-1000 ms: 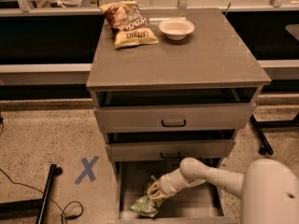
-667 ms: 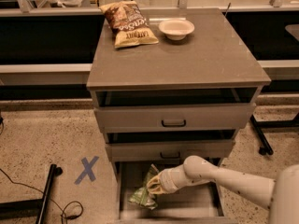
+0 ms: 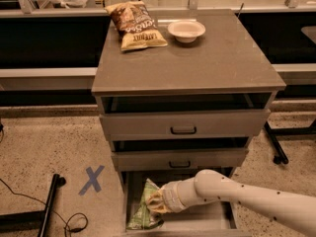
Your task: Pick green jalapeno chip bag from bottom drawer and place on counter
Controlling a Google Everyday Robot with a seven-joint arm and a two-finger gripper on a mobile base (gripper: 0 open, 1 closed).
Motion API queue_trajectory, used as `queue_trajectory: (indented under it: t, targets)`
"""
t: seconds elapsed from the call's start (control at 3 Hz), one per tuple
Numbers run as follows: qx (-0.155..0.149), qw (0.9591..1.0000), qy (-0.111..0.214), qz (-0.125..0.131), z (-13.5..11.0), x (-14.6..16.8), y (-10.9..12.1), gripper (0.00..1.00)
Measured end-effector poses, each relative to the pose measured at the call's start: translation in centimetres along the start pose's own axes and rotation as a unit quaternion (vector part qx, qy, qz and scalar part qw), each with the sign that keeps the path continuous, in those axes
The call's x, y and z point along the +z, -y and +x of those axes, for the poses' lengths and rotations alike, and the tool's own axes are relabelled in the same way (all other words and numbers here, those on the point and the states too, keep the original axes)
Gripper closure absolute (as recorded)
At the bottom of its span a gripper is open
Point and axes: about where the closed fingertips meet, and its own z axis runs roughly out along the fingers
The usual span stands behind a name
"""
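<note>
The green jalapeno chip bag (image 3: 143,206) stands tilted at the left side of the open bottom drawer (image 3: 207,220), its lower end near the drawer's front edge. My gripper (image 3: 154,202) reaches in from the right on its white arm and is shut on the bag's right edge, holding it partly raised off the drawer floor. The counter (image 3: 217,58) is the grey-brown top of the cabinet, well above the gripper.
A brown-and-yellow chip bag (image 3: 136,24) and a white bowl (image 3: 186,30) sit at the counter's back. The two upper drawers (image 3: 183,125) stand slightly open above the gripper. A blue X (image 3: 92,179) marks the floor at left, beside a black stand leg (image 3: 49,204).
The gripper has lifted the green bag and moved it up and left in the drawer. The arm has stretched out lower across the view.
</note>
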Motion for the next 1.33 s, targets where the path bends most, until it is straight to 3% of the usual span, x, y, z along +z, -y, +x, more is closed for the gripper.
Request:
queue_trajectory:
  t: [0.33, 0.67, 1.0, 1.33]
  targets:
    - [-0.024, 0.9996, 0.005, -0.014, -5.7, -1.1, 1.2, 1.00]
    - [-0.028, 0.9993, -0.019, -0.016, -9.7, -3.3, 4.4, 1.00]
    - [-0.028, 0.9993, -0.018, -0.016, -9.7, -3.3, 4.5, 1.00]
    - [-0.042, 0.9989, -0.015, -0.011, -10.6, -6.3, 6.2, 1.00]
